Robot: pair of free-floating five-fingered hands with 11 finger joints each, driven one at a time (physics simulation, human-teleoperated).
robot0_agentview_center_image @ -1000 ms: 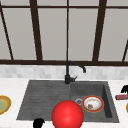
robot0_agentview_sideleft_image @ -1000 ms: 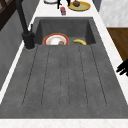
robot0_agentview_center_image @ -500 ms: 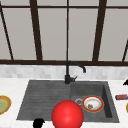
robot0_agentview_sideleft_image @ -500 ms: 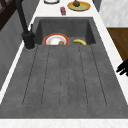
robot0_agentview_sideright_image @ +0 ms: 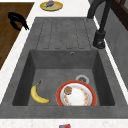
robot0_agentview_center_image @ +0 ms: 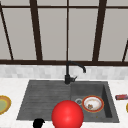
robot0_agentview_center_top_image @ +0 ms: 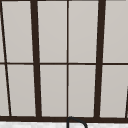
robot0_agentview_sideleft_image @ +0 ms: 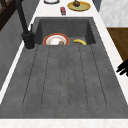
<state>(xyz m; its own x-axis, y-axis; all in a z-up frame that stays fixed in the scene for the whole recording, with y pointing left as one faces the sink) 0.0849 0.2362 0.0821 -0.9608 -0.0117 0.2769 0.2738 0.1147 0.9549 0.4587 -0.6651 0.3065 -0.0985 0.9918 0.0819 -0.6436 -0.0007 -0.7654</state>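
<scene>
The left hand [robot0_agentview_center_image: 38,123] is mostly cut off at the bottom of the front view, so there it's just a black blob. It's also clipped by the frame edge in the left side view [robot0_agentview_sideleft_image: 122,68]. The right side view [robot0_agentview_sideright_image: 17,19] is the best look. There it floats off the front edge of the sink [robot0_agentview_center_image: 45,97], level with the ribbed drainboard half, over the wood floor rather than the counter. Its fingers look loosely curved and relaxed, pointing roughly toward the sink. It's holding nothing and touching nothing.

The nearest thing in the front view is a big red ball [robot0_agentview_center_image: 67,115], just to the hand's right, that only appears to be at the sink's front edge; the side views show no ball there. It covers part of the rim, and I honestly can't tell if it's resting on anything.

Inside the sink basin there's a red-rimmed plate [robot0_agentview_sideright_image: 76,96] with some small bit of food on it that's too blurry to name. A banana [robot0_agentview_sideright_image: 37,95] lies beside the plate on the front side. The front view hides most of the banana behind the sink's front rim.

The black faucet [robot0_agentview_center_image: 68,75] stands at the back of the sink. A yellow dish [robot0_agentview_sideright_image: 51,5] with something greenish sits on the counter left of the sink, half cut off in the front view. A small red packet [robot0_agentview_center_image: 121,96] lies on the counter right of the sink.
</scene>
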